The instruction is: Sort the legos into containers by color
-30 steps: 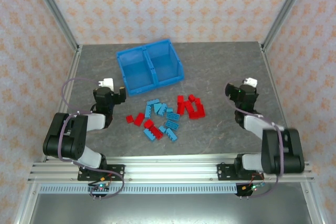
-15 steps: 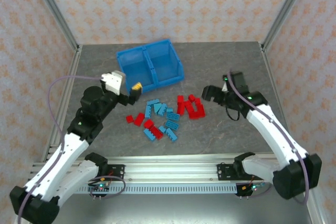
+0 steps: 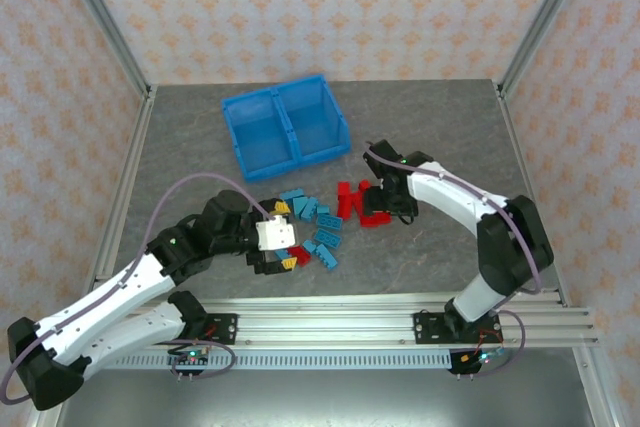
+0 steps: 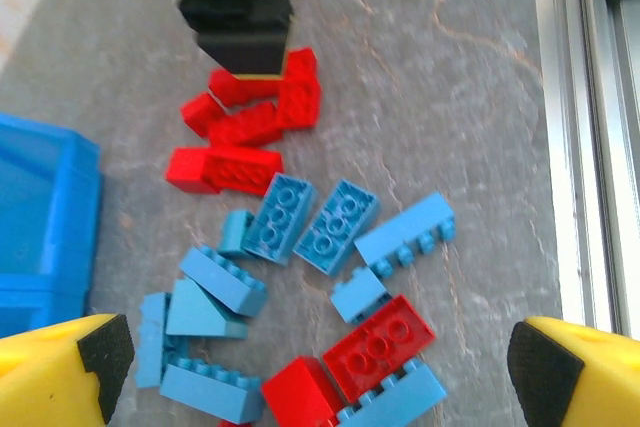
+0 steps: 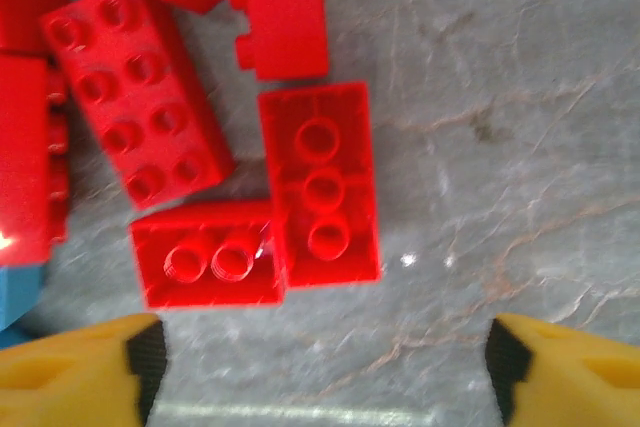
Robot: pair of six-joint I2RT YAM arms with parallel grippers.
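Your legos, red and light blue, lie loose mid-table, nearer the near edge. The blue bin sits beyond them, toward the far edge. The grey marbled table stands between patterned walls. Since a second ago both arms have swung in. The left gripper gapes wide over the pile's left side, and the right gripper is spread over the red bricks.

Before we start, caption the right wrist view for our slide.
The right hand hovers open above red legos on the table.
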